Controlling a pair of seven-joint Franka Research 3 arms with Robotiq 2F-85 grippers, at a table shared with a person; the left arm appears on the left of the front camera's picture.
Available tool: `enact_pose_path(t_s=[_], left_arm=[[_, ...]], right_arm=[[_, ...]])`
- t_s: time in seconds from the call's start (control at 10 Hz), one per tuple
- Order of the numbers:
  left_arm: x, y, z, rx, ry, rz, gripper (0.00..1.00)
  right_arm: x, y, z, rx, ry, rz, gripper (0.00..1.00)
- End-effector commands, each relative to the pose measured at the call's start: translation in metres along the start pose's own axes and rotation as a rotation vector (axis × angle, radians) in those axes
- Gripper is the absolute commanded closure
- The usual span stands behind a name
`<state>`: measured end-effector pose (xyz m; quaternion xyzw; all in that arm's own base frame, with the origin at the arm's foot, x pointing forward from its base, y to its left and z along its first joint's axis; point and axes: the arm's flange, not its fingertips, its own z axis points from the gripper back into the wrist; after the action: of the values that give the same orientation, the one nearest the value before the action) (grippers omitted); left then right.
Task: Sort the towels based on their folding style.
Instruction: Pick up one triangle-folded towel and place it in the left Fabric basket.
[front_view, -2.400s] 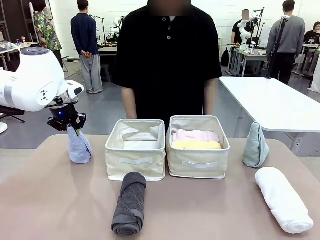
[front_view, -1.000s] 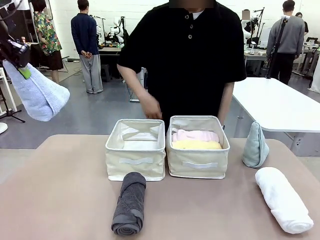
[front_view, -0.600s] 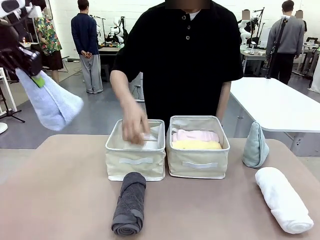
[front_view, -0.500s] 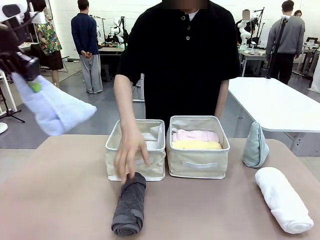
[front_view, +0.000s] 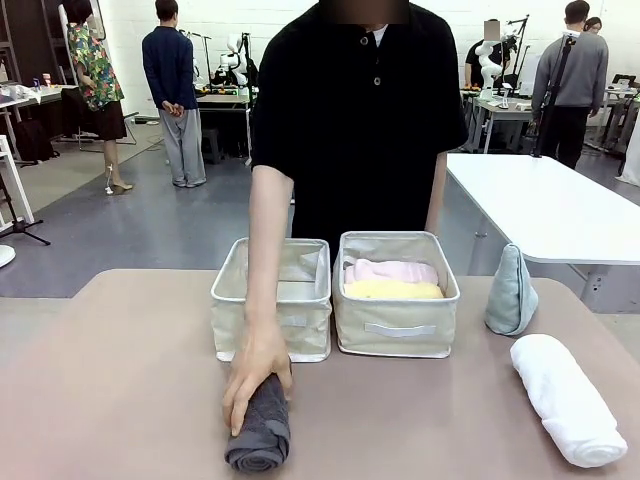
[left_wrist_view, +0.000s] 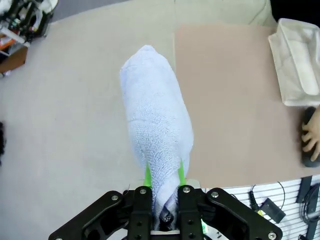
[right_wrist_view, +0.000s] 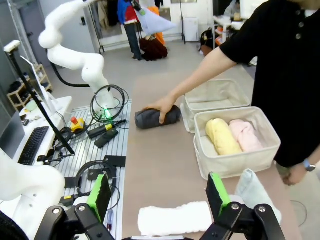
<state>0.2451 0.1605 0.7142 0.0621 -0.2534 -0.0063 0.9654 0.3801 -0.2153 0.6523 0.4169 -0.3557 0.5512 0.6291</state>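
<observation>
My left gripper (left_wrist_view: 164, 178) is shut on the narrow end of the lavender-blue cone towel (left_wrist_view: 158, 117), which hangs in the air off the table's left end. In the right wrist view that towel (right_wrist_view: 155, 22) is held high, far off. A person's hand (front_view: 256, 372) rests on the dark grey rolled towel (front_view: 260, 425) in front of the left bin (front_view: 270, 322). The right bin (front_view: 395, 332) holds the pink roll (front_view: 391, 270) and the yellow roll (front_view: 393, 289). The teal cone (front_view: 510, 292) and the white roll (front_view: 567, 398) lie at the right. My right gripper (right_wrist_view: 158, 195) is open above the white roll (right_wrist_view: 175, 218).
The left bin (right_wrist_view: 215, 95) has nothing in it. The person stands at the far side behind both bins, one arm reaching over the left bin. A white table (front_view: 560, 210) stands at the back right. Cables and a keyboard (right_wrist_view: 32, 145) lie on the robot's side.
My left arm has carried the lavender-blue towel up and left, out of the front view. The person's hand went from the left bin down onto the dark grey roll.
</observation>
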Motion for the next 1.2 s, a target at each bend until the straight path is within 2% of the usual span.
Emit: enact_pose_path(t_s=[0.0, 0.4, 0.5, 0.6, 0.7, 1.1], left_arm=[[0.011, -0.015, -0.002, -0.004, -0.021, 0.007, 0.84], [0.017, -0.019, -0.008, -0.016, 0.002, 0.013, 0.84], [0.021, -0.029, -0.010, -0.050, 0.001, 0.000, 0.84], [0.027, -0.059, -0.008, -0.165, -0.039, -0.089, 0.84], [0.036, -0.091, -0.007, -0.215, -0.061, -0.159, 0.84], [0.050, -0.220, -0.028, -0.351, -0.088, -0.646, 0.84]], right_arm=[[-0.002, 0.003, -0.003, -0.002, 0.020, -0.014, 0.00], [-0.002, 0.003, -0.003, -0.002, 0.020, -0.014, 0.00], [-0.002, 0.003, -0.003, -0.002, 0.020, -0.014, 0.00], [-0.002, 0.003, -0.003, -0.002, 0.020, -0.014, 0.00], [-0.002, 0.003, -0.003, -0.002, 0.020, -0.014, 0.00], [-0.002, 0.003, -0.003, -0.002, 0.020, -0.014, 0.00]])
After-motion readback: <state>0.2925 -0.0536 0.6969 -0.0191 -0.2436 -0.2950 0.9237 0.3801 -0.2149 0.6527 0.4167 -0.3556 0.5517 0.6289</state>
